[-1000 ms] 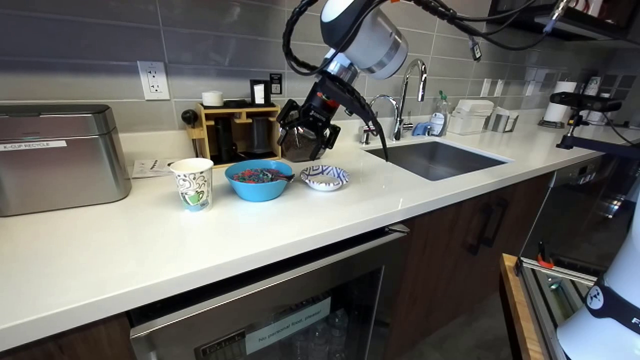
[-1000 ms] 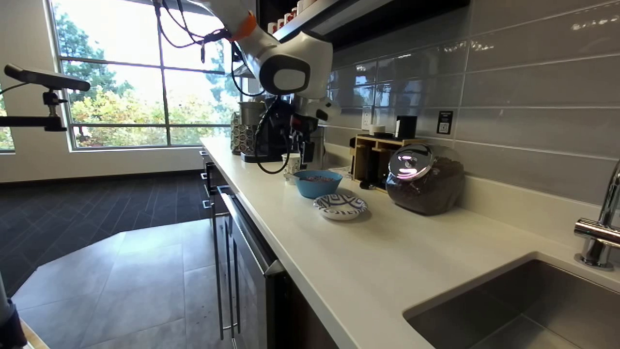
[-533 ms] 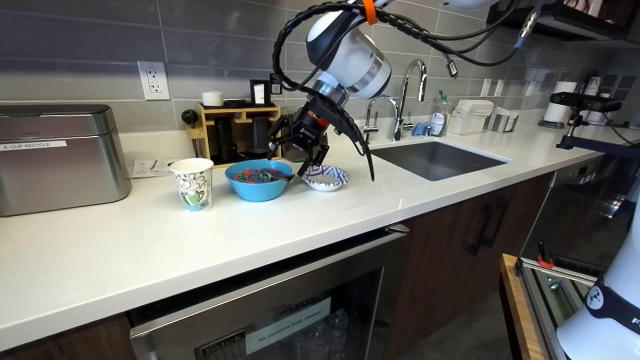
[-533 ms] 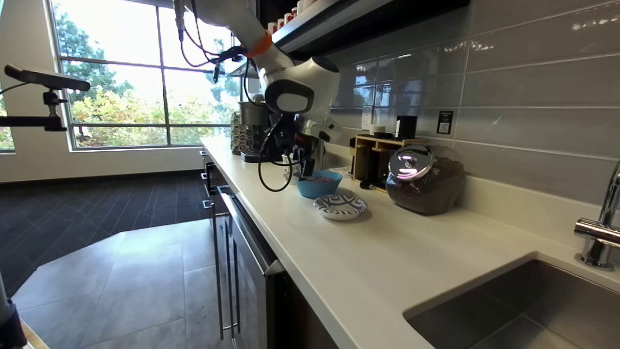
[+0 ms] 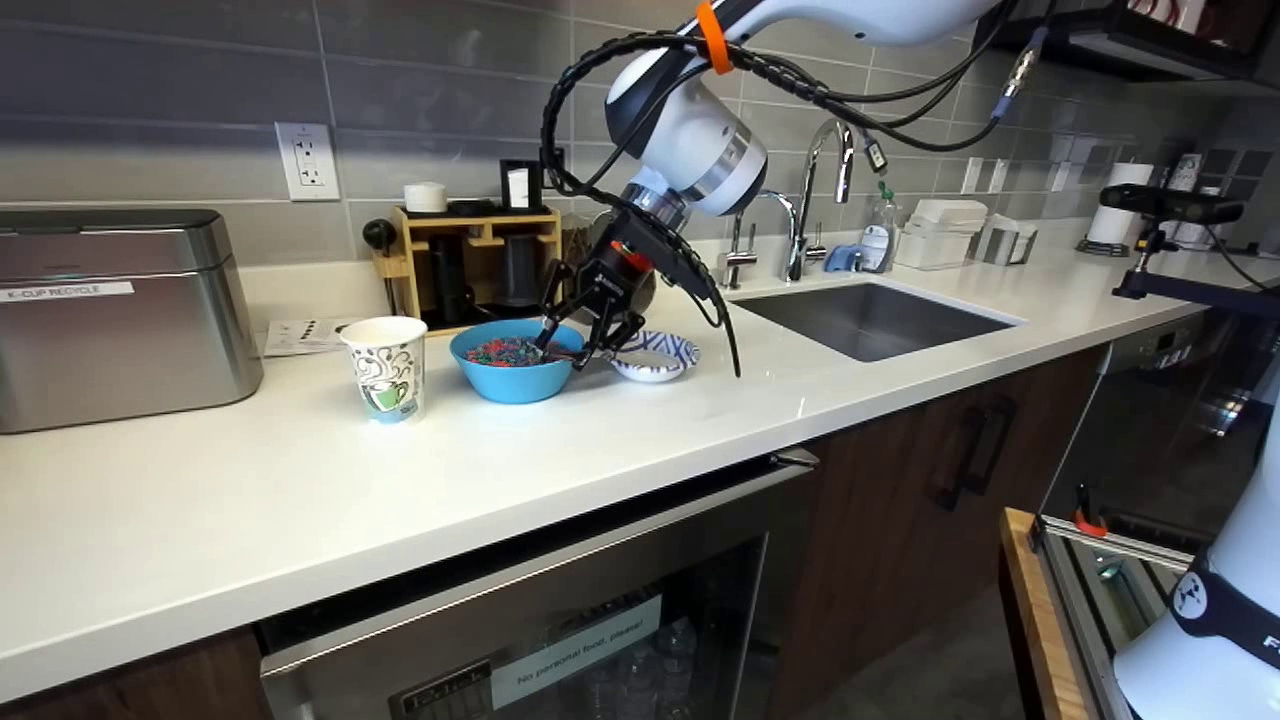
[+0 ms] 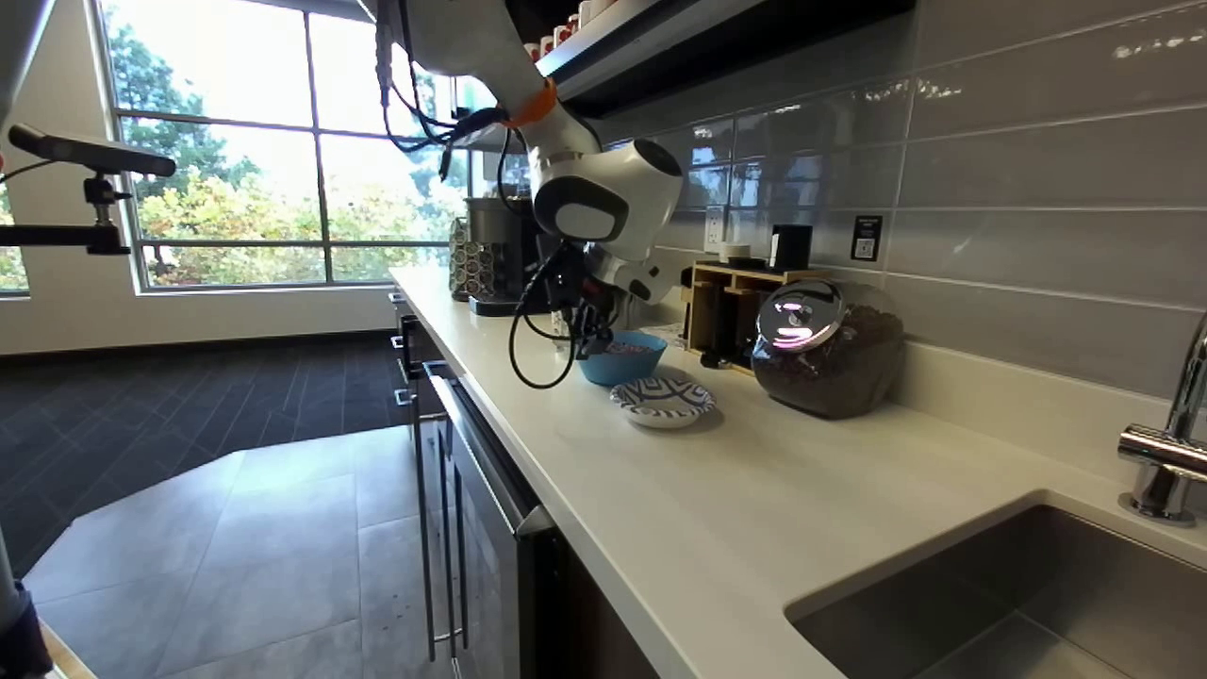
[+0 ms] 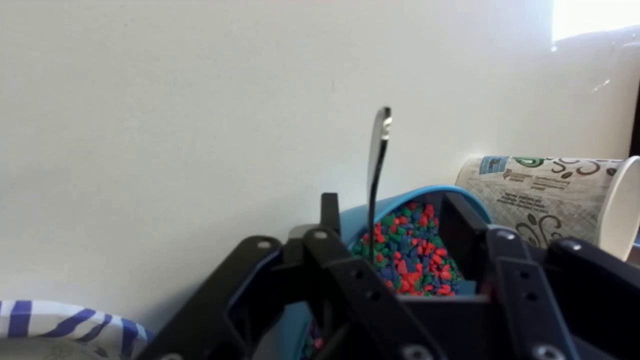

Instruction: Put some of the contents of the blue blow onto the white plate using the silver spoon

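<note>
The blue bowl (image 5: 510,384) stands upright on the counter; it also shows in an exterior view (image 6: 622,368) and in the wrist view (image 7: 425,190). It holds small red, green and blue pieces (image 7: 415,250). The silver spoon (image 7: 375,180) leans in the bowl, its handle sticking out past the rim; its bowl end is hidden. My gripper (image 5: 563,353) is open at the plate-side rim. In the wrist view its fingers (image 7: 392,220) stand on either side of the spoon handle, nearer the left finger. The white plate (image 5: 652,373) with blue pattern lies beside the bowl.
A paper cup (image 5: 388,370) stands close to the bowl on the side away from the plate. A wooden rack (image 5: 480,270) and a glass jar (image 6: 830,358) stand behind, near the wall. The sink (image 5: 870,315) lies beyond the plate. The counter's front edge is near.
My gripper has come down from above and behind the bowl and plate to the bowl's rim, around the spoon handle. Its fingertips look closer together. The bowl and plate have not moved.
</note>
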{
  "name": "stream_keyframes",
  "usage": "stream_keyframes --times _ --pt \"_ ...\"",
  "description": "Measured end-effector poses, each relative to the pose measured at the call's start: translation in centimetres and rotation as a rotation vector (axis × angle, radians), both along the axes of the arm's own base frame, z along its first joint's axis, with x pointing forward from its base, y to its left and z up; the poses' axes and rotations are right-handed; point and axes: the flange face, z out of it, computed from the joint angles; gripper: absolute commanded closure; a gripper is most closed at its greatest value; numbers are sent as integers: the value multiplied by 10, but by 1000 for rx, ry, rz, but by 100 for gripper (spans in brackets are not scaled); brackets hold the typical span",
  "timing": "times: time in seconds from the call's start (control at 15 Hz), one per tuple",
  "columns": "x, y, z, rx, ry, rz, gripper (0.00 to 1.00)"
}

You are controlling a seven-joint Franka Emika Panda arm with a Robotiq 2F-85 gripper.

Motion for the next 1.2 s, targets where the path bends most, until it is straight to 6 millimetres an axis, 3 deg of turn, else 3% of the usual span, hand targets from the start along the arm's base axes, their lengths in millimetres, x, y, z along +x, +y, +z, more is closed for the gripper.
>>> stream_keyframes --times 0.2,0.47,0.6,0.67,0.73,0.87,0.93,1.0,1.13,1.2 --pt "-2 2 -5 50 46 27 71" --pt "-7 -1 -6 94 94 31 58" --pt "-8 -6 -6 97 102 23 60" --pt "-9 -8 -5 99 105 18 54" --pt "-9 -10 -5 98 106 14 61" --pt "-10 -13 -5 97 106 8 65" --pt "-10 -14 -5 97 106 7 76" --pt "-10 -14 -5 97 105 6 73" --pt "-9 -14 -4 97 104 7 81" --pt "-9 -14 -3 97 103 7 75"
